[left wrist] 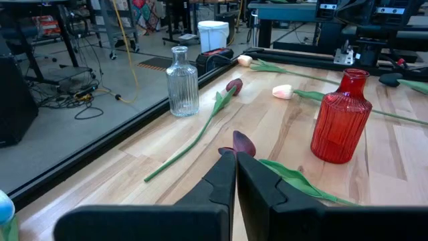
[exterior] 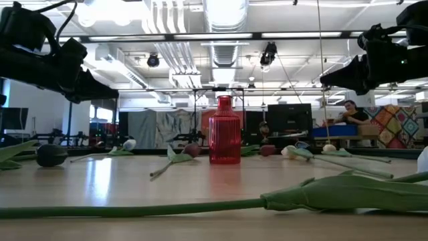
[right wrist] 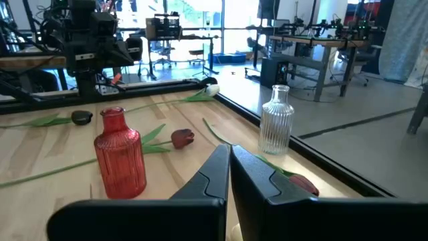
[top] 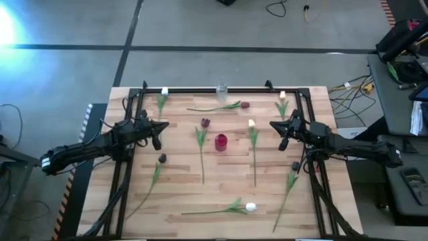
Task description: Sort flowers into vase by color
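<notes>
Several artificial tulips lie flat on the wooden table. A dark purple one and a cream one flank the red ribbed vase, which stands at mid-table. A maroon tulip lies near the clear glass vase at the far edge. White tulips lie far left and near the front; a peach one lies far right. My left gripper hangs shut above the table left of the red vase. My right gripper hangs shut to its right.
A black frame rail runs around the table top. Another dark tulip lies at the left and one more at the right, under the arms. In the low view a green stem and leaf cross the near edge. A person sits in the room beyond.
</notes>
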Controlling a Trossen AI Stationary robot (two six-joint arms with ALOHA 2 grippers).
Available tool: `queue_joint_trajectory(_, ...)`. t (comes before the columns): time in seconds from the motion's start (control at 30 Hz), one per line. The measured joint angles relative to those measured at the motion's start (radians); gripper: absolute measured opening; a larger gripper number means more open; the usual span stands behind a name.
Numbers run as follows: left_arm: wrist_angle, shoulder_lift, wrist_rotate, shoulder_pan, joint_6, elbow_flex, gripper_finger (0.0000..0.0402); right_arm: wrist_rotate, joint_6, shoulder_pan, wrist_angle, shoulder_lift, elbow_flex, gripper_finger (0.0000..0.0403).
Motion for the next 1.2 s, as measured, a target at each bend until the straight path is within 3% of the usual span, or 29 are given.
queue_joint_trajectory(1.2,0.0,0.0,0.0,0.0,0.0,0.0,0.0,0.001,0.046,0.0,0.021,0.0,0.0,0.0009)
